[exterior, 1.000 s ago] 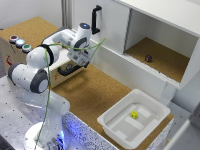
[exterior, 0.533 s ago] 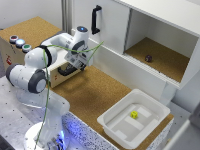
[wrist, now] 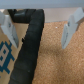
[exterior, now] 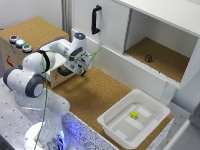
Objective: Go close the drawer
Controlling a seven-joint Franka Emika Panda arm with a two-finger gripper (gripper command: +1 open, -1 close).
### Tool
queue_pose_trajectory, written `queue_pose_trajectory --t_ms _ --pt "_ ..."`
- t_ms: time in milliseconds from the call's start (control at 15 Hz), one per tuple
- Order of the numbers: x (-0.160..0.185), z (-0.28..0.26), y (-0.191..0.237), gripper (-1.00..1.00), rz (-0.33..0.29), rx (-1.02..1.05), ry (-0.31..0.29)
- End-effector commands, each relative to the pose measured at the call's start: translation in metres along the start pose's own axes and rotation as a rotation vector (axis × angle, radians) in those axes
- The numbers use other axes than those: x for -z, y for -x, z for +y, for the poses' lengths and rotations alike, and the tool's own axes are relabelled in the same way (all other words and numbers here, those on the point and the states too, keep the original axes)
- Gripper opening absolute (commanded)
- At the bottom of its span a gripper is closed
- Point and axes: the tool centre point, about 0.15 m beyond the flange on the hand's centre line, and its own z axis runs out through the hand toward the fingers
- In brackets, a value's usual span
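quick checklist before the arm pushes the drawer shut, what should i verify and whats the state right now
1. Gripper at the drawer front: ok, in the exterior view it sits right beside the wooden box.
2. Handle between the fingers: ok, the wrist view shows the black bar running through the gap.
3. Fingers open, not clamped: ok, both stand clear of the handle.
4. Drawer still pulled out: cannot tell how far, the arm covers most of it.
5. Anything sticking up out of the drawer: cannot tell, its inside is hidden.
6. Tub out of the way: ok, it sits well off toward the exterior view's right.
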Motion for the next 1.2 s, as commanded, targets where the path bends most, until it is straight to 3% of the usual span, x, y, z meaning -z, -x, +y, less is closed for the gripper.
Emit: queue_pose_trajectory --t_ms 0,200,467,600,800,1133 --pt "-0.018 -0.015 -0.005 -1.0 0.017 -0.012 0.013" --pt "-0.019 -0.024 -0.01 -1.0 0.022 0.008 0.009" --pt "-0.032 -0.043 -0.019 -1.0 -0.018 0.022 0.042" --pt "-0.046 -0.047 -0.024 -1.0 -0.052 -0.013 0.015" --pt "-0.053 -0.07 -0.028 -1.0 -0.048 0.001 -0.012" --pt "-0.057 -0.116 -0.034 -1.0 -0.026 0.097 -0.01"
